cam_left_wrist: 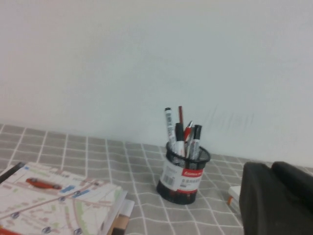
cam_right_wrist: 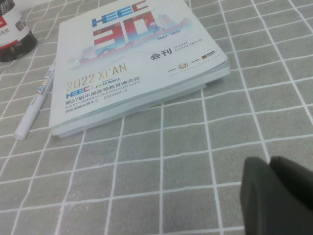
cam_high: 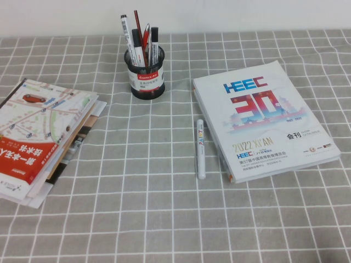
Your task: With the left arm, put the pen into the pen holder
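The black wire-mesh pen holder (cam_high: 144, 74) with its red-and-white label stands at the back centre of the table. It holds several pens, among them a slim white-barrelled pen with a black cap (cam_high: 125, 30). The holder also shows in the left wrist view (cam_left_wrist: 182, 176), with the pen (cam_left_wrist: 169, 128) upright in it. My left gripper (cam_left_wrist: 271, 170) is shut and empty, held back from the holder and well apart from it. My right gripper (cam_right_wrist: 269, 162) is shut and empty, low over the cloth in front of the book. Neither arm shows in the high view.
An all-white marker with coloured lettering (cam_high: 201, 148) lies on the checked cloth beside a thick white HEEC book (cam_high: 263, 118) at the right. A stack of maps and booklets (cam_high: 41, 134) lies at the left. A white wall stands behind the table.
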